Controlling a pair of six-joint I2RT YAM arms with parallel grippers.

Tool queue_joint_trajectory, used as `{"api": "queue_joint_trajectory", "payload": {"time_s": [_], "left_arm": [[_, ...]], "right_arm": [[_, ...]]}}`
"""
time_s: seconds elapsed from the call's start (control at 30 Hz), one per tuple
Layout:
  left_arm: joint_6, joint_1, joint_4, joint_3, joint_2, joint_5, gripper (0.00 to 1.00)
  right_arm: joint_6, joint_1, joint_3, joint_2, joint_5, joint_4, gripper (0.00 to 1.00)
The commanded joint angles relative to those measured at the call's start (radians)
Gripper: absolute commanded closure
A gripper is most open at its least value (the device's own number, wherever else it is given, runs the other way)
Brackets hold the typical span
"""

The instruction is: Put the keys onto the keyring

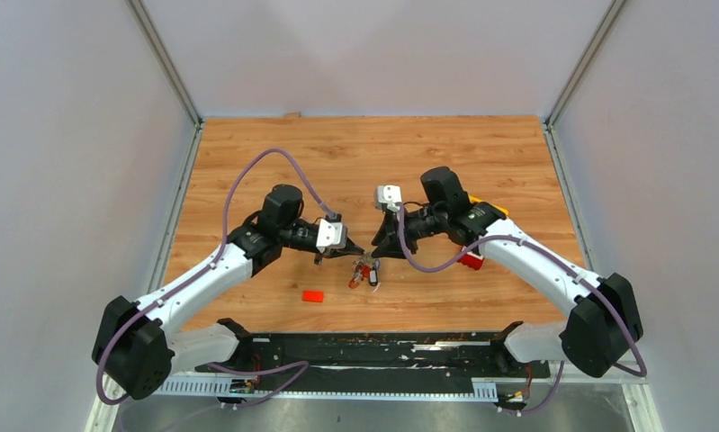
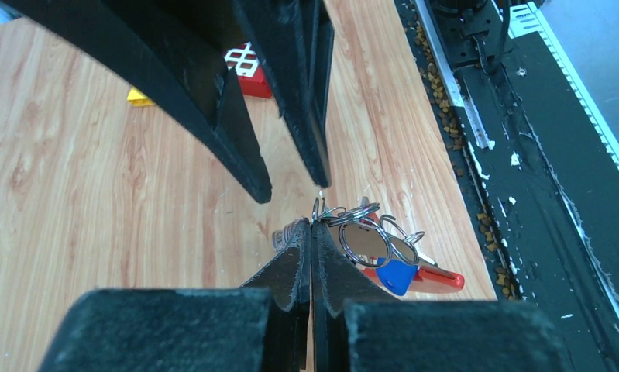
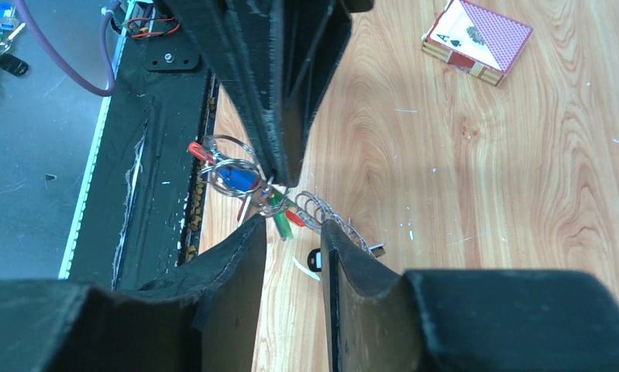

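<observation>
Pinching keyring (image 1: 364, 270) over table (image 2: 97, 194) near-middle: left end effector (image 2: 312, 226) clamped on wire ring; right end effector (image 3: 292, 229) apart, straddling grey coil (image 3: 321, 211). Bunch likely light, slippery, floppy; blue-tagged key (image 2: 397, 275) dangling. Best gripped by ring, edge-on.

**Keyring with keys: one tangled bunch, well above the wooden table (image 1: 427, 162), near its front edge and about mid-width.**

Keyring (image 1: 364, 272): red curved strap (image 2: 441, 277), grey coiled metal strip (image 3: 333, 221) and several interlinked split rings (image 2: 364, 236). One ring is pinched at the top between the closed tips of the left gripper (image 2: 312, 225), and the rest hangs below it in a loose cluster. Keys (image 2: 397, 277): small metal blades with coloured plastic tags in blue (image 3: 236, 178), green (image 3: 283, 225) and black (image 3: 315, 260). They are bunched among the rings. Which keys are threaded on cannot be told.
</observation>
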Motion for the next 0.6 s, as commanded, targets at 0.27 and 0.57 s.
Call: {"api": "queue_joint_trajectory", "payload": {"time_s": [0.27, 0.57], "left_arm": [[-0.311, 0.017, 0.303, -0.031, -0.003, 0.067, 1.0], [-0.523, 0.017, 0.551, -0.089, 0.026, 0.088, 1.0]], "right_arm": [[-0.185, 0.0, 0.022, -0.13, 0.001, -0.104, 0.61], [-0.108, -0.001, 0.025, -0.123, 0.049, -0.038, 0.66]]}}
